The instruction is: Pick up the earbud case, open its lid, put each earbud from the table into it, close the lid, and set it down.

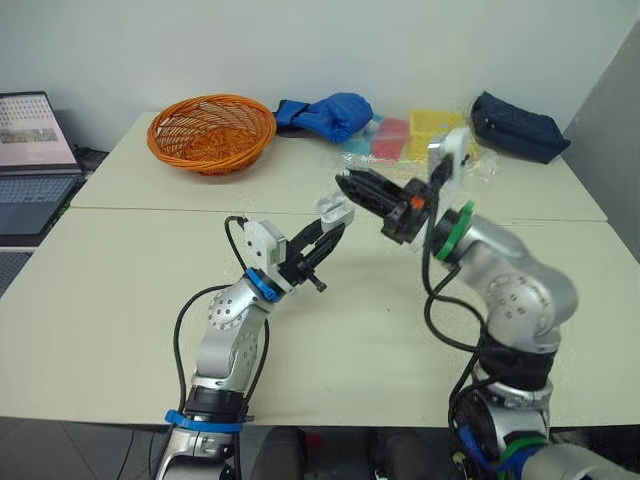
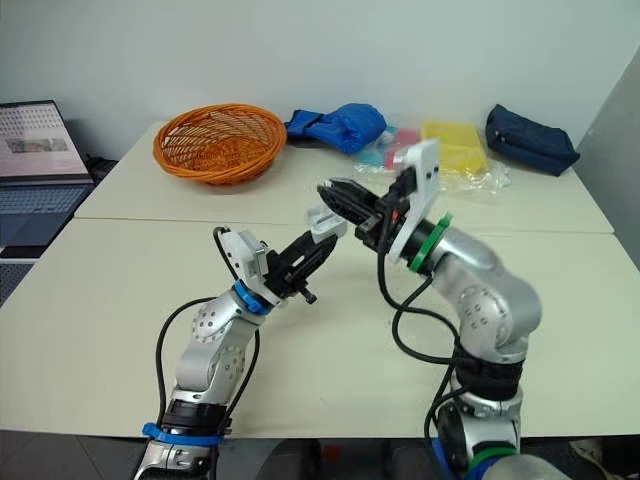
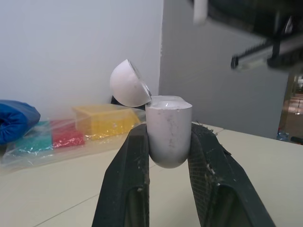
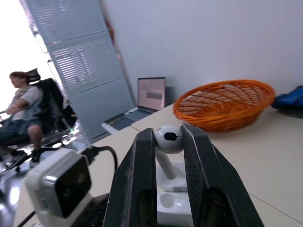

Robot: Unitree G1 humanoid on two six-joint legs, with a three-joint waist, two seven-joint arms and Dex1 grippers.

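My left gripper (image 1: 326,232) is raised over the middle of the table, shut on the white earbud case (image 3: 168,130). The case stands upright between the fingers, and its round lid (image 3: 129,83) is swung open to one side. My right gripper (image 1: 346,185) reaches in from the right, above the case (image 1: 333,209). It is shut on a white earbud (image 4: 169,138), stem pointing down toward the open case (image 4: 173,203). The earbud's stem tip is still well clear of the case's opening.
An orange wicker basket (image 1: 212,132) sits at the back left, a blue bag (image 1: 330,113) and coloured packets (image 1: 420,135) behind the grippers, and a navy pouch (image 1: 518,126) at the back right. A laptop (image 1: 35,160) stands off the left edge. A person (image 4: 23,113) sits far off.
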